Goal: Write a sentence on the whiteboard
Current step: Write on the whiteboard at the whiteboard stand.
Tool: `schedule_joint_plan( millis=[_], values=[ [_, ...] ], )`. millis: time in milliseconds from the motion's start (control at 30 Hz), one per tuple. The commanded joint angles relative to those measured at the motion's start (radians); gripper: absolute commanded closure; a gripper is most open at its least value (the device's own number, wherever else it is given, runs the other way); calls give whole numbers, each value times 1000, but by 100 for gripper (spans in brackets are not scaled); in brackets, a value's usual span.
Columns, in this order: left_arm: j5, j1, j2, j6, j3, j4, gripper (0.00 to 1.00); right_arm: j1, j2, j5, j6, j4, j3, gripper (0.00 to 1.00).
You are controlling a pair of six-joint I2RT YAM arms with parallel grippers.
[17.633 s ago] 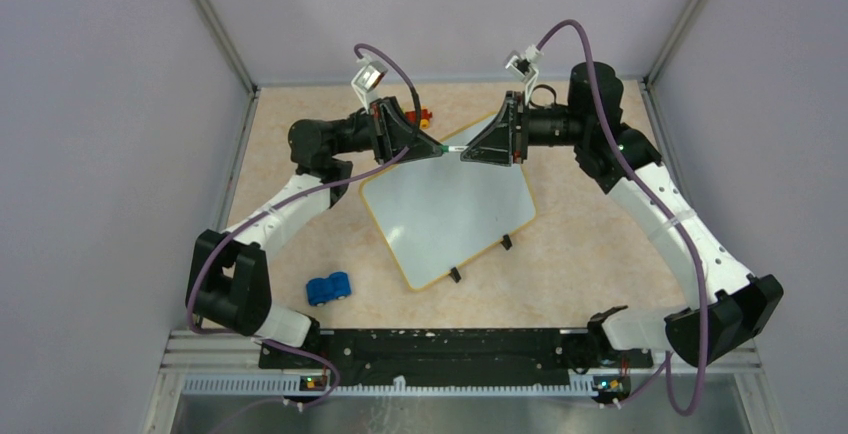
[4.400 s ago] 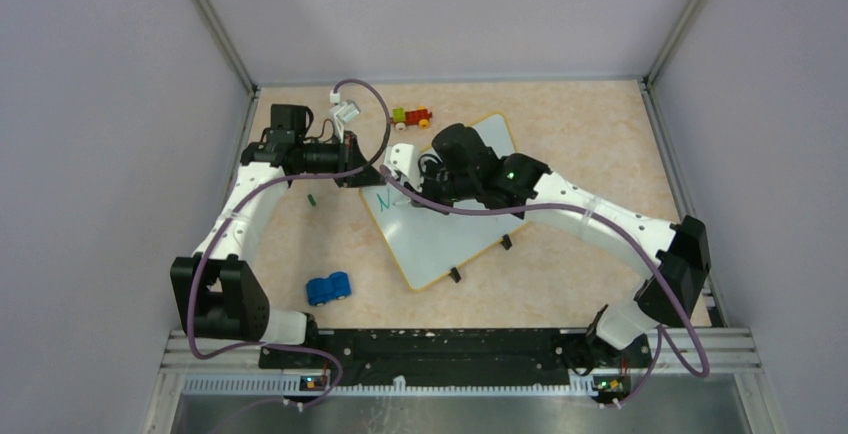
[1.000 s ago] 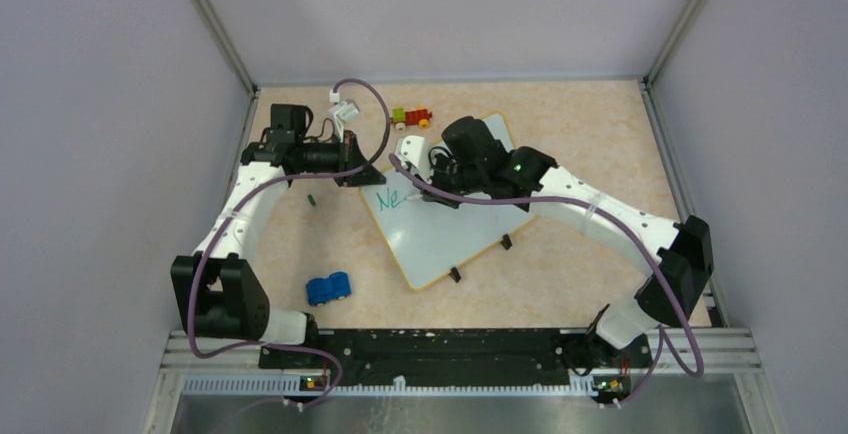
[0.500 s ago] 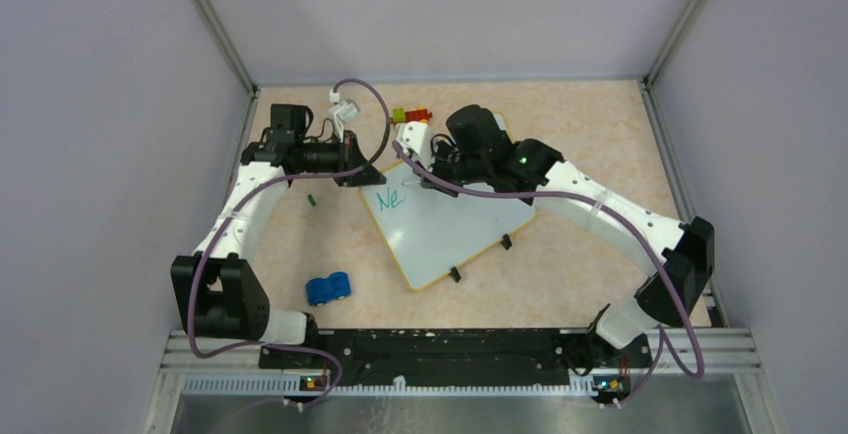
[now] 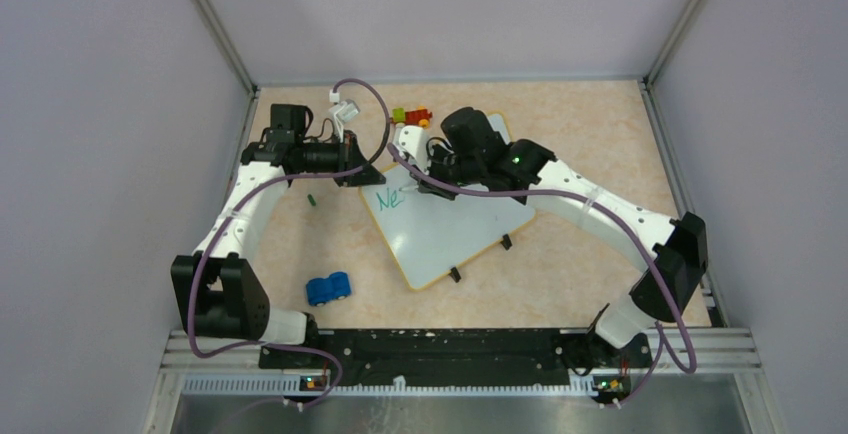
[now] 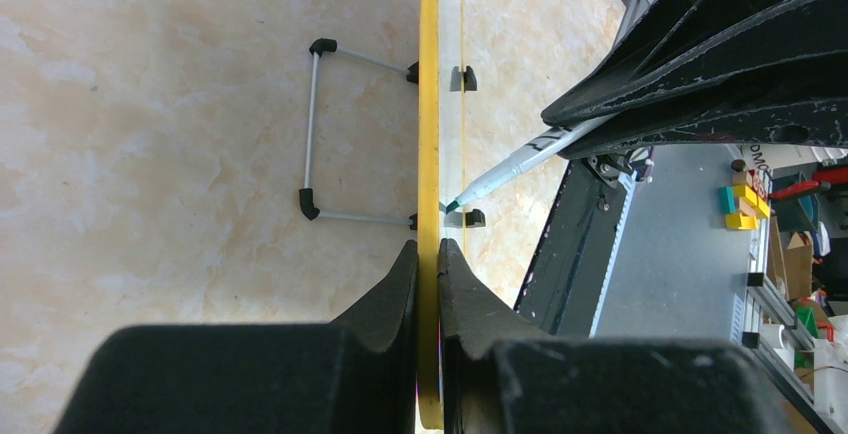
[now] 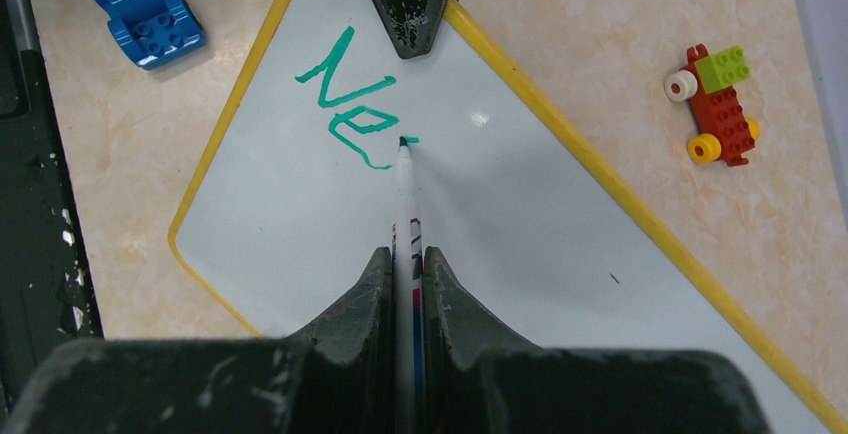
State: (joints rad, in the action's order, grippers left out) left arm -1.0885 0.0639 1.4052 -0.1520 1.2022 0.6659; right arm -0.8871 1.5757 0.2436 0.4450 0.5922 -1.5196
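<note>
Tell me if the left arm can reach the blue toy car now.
Probably not yet: the left gripper is clamped on the whiteboard rim. The blue toy car itself lies unobstructed.

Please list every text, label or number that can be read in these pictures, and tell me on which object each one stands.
"Ne": green writing on the whiteboard; a next stroke is only begun.
Print on the marker barrel: too small to read.
Nothing else can be read with certainty.
</note>
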Motion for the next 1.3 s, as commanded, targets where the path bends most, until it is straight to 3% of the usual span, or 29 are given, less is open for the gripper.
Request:
schedule_joint_plan(
  millis=[0, 333, 867, 1267],
  values=[
    [-31, -1, -3, -8, 10, -9, 100, 3, -12, -14, 10, -16, 14, 100],
    [-30, -1, -7, -7, 7, -9, 100, 5, -56, -43, 17, -19, 77, 100],
    [-25, -1, -7, -8, 5, -9, 100, 37, -4, -56, 6, -27, -46, 100],
    [-25, -1, -5, -10, 5, -9, 100, 37, -22, -26, 10, 4, 12, 100]
  ],
)
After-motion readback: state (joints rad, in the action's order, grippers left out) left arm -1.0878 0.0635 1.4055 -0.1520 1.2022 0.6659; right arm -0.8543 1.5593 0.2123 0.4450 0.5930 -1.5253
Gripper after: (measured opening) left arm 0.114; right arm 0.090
